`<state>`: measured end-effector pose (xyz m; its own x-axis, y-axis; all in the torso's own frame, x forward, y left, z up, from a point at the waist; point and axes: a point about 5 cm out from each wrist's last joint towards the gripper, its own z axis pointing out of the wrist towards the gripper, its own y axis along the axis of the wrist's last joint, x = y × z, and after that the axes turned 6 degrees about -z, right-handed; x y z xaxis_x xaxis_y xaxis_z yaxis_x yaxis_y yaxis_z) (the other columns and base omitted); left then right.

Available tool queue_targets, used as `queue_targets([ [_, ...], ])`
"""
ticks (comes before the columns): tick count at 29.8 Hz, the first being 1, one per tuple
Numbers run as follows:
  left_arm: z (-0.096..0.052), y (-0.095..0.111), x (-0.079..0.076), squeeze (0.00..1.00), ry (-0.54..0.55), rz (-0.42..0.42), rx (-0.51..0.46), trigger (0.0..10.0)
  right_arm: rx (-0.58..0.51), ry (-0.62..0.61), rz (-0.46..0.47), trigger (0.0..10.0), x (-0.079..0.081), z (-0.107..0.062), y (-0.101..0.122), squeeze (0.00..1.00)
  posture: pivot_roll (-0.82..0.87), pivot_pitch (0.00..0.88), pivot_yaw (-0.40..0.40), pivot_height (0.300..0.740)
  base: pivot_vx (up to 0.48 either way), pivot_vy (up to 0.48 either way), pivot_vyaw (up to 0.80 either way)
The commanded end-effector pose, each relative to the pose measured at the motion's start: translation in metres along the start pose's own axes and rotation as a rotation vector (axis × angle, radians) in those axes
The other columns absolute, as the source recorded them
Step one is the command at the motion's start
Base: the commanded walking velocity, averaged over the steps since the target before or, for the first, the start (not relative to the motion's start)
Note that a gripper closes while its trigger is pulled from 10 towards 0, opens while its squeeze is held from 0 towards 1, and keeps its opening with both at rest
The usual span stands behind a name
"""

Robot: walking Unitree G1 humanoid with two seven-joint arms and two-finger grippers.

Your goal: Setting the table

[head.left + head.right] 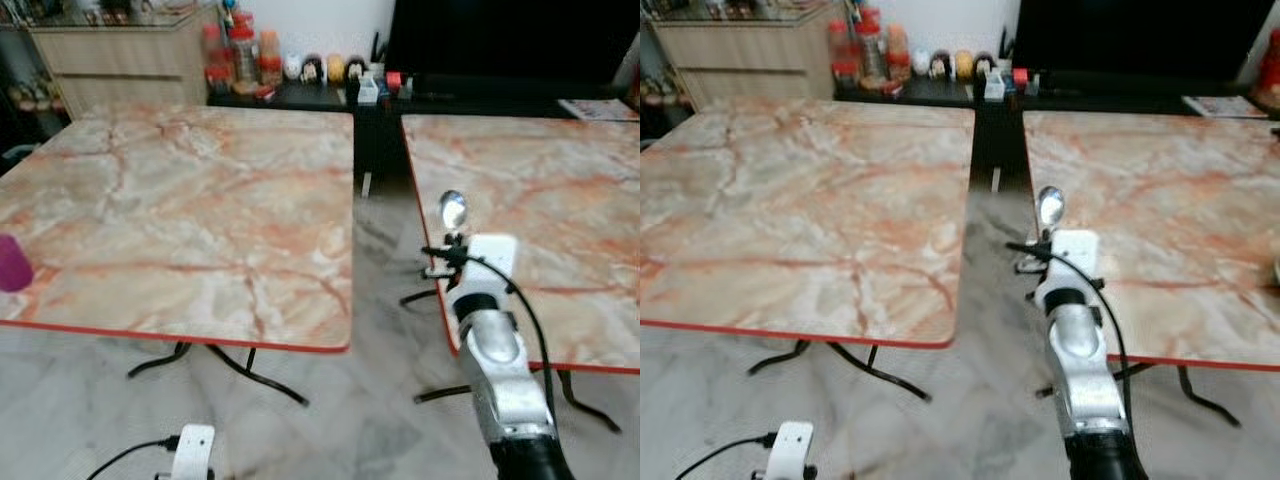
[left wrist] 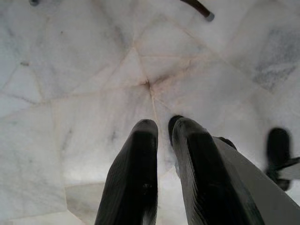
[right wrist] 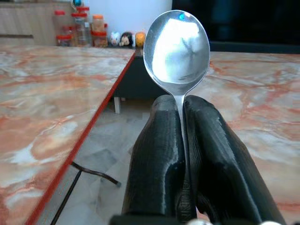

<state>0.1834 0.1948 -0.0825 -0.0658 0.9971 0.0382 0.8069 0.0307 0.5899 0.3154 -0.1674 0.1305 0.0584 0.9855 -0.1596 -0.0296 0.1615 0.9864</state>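
Right pincer [image 3: 177, 140] pinching steel spoon [image 3: 176, 49] by handle; long axis upright, bowl on top, glossy oval concave face toward wrist camera. Held over gap between two marble-patterned, red-edged worktops, at near-left edge of right worktop [image 1: 540, 200]. Left pincer [image 2: 161, 136] low over pale stone floor [image 2: 70, 93], fingers nearly together, gripping nothing. Magenta cup [image 1: 12, 263] on left worktop [image 1: 190, 210], near left edge.
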Motion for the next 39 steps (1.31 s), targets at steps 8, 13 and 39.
queue_targets([
  [8,0.0007,0.0016,-0.0049,0.0,-0.014,0.01,-0.001,10.0,-0.008,-0.024,-0.031,10.0,-0.0076,0.0014,0.0053,0.0,-0.04,0.0,0.007,0.728,0.0,-0.337,0.0],
  [13,0.0007,0.0013,-0.0052,0.0,-0.014,0.01,0.0,10.0,-0.013,-0.029,-0.025,10.0,-0.0087,0.0017,0.0068,0.0,-0.04,0.0,0.007,0.728,0.0,-0.333,0.0],
  [39,0.0004,-0.0001,-0.0067,0.0,-0.017,0.01,0.001,10.0,-0.016,-0.033,-0.016,10.0,-0.0086,0.0029,0.0099,0.0,-0.05,0.0,0.005,0.728,0.0,-0.329,0.0],
])
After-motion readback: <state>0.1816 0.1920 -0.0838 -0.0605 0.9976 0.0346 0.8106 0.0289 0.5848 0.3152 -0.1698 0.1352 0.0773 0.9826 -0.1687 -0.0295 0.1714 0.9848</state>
